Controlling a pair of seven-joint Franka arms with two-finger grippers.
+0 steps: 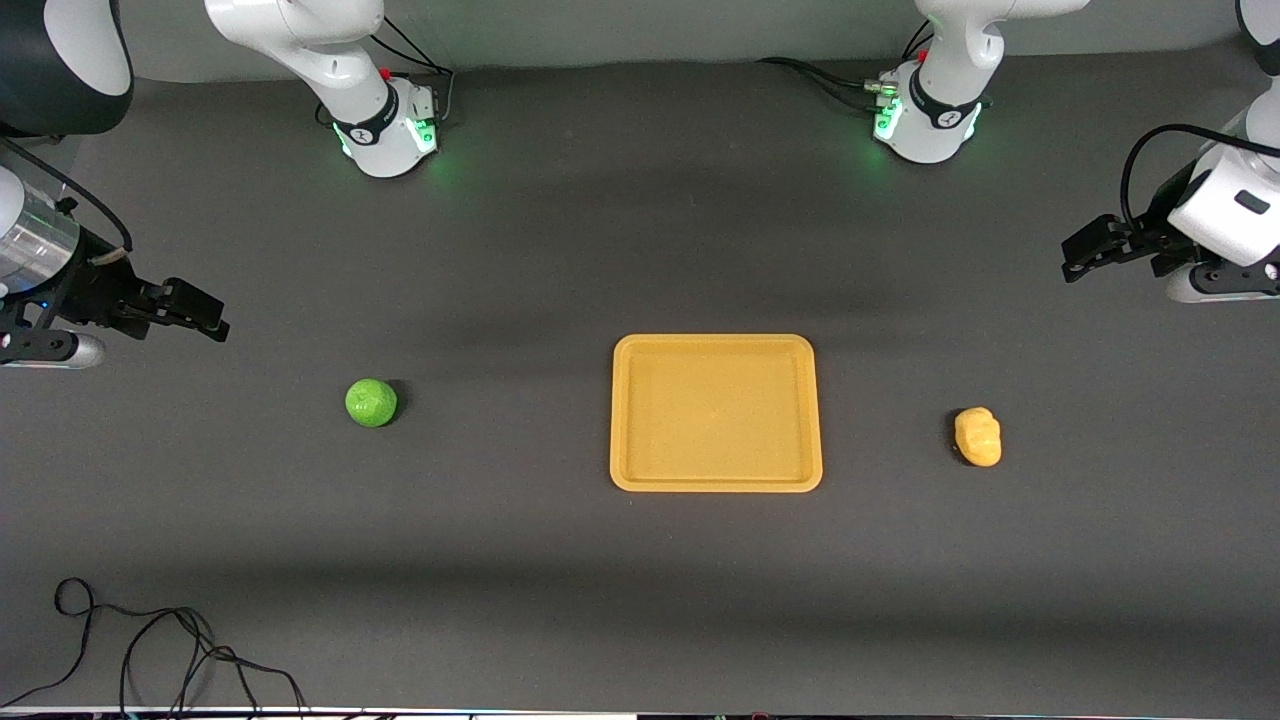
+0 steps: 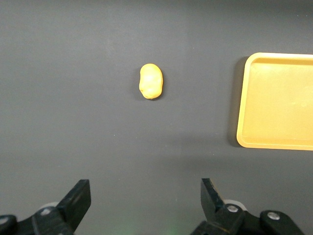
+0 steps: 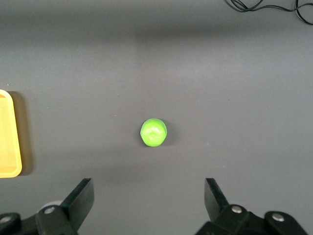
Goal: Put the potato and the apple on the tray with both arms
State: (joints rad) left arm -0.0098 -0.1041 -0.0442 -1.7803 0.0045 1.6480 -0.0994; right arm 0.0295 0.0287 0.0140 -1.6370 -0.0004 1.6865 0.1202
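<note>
Potato [image 1: 978, 437] lies on the dark desk [image 1: 560, 560] toward the left arm's end, at 3 o'clock from the tray [image 1: 716, 482] in the front view, well apart from it, touching nothing. It's a lumpy oblong; long axis runs roughly 12-to-6 in the front view, tilted slightly, the fatter end nearer the front camera. In the left wrist view the potato [image 2: 150, 82] again sits lengthwise 12-to-6, with the tray [image 2: 243, 98] corner off at 3 o'clock. Apple [image 1: 371, 402] sits on the desk toward the right arm's end, at 9 o'clock from the tray, well apart, slightly farther from the front camera than the potato. It's round, no long axis; the dimpled top faces up in the right wrist view [image 3: 154, 132]. Tray lies flat mid-desk between the two fruits, nothing on it, long sides running 3-to-9 by a little. Left pincer [image 1: 1078, 256] hangs in the air over bare desk at the left arm's end, at about 1 o'clock from the potato, fingers [image 2: 78, 198] spread wide, holding nothing, touching nothing. Right pincer [image 1: 205, 316] hangs over bare desk at the right arm's end, at about 10 o'clock from the apple, fingers [image 3: 215, 196] likewise wide apart, empty. A loose black cable [image 1: 150, 650] lies at the desk's near edge, at 7 o'clock from the apple.
</note>
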